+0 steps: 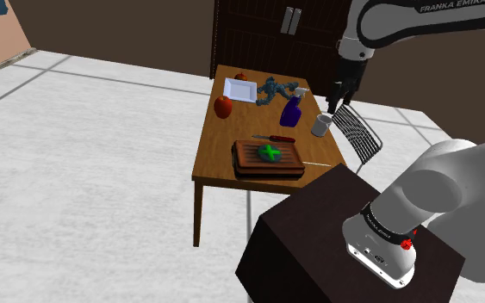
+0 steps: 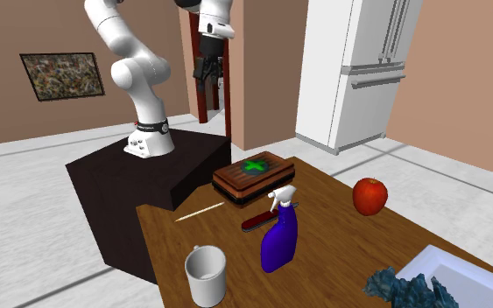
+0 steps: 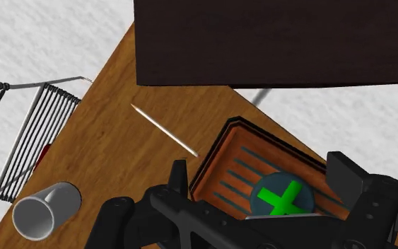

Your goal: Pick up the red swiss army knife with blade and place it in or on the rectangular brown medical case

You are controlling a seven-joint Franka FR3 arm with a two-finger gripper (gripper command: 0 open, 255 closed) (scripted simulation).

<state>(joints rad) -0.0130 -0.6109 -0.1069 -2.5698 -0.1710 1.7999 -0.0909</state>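
- A white fridge [image 2: 358, 70] stands against the wall beyond the bench.
- The wooden bench [image 1: 223, 146] [image 2: 349, 236] [image 3: 119, 141] has one short end against the stand.
- The dark box stand [image 1: 318, 232] [image 2: 122, 184] [image 3: 261, 42] carries the arm.
- The white arm [image 1: 438, 189] [image 2: 126, 61] rises from the stand and reaches out high over the bench.
- A wire chair [image 1: 361, 138] [image 3: 34, 134] sits along one long edge of the bench.
- The black tool [image 1: 342, 93] [image 2: 207, 74] [image 3: 262, 166] hangs well above the bench, on the chair side. Its fingers [image 3: 179, 177] are spread, with nothing between them.
- The brown case [image 1: 269, 157] [image 2: 253, 172] [image 3: 240, 163], with a green cross on its lid, lies flat near the stand end of the bench.
- A white tray [image 1: 239, 89] [image 2: 450, 271] lies at the far end of the bench.
- A blue bottle [image 1: 291, 110] [image 2: 279, 236] with a white spray head stands upright around mid-bench.
- A red apple [image 1: 223, 107] [image 2: 369, 195] rests near the long edge opposite the chair.
- A pale mug [image 1: 320, 126] [image 2: 206, 276] [image 3: 45, 212] stands upright by the chair-side edge.
- The red knife [image 1: 273, 138] [image 2: 257, 217] lies flat on the bench just beside the case, on its side away from the stand, between case and bottle.
- A thin pale stick [image 1: 318, 163] [image 2: 200, 212] [image 3: 165, 131] lies near the corner where the chair-side edge meets the stand end.
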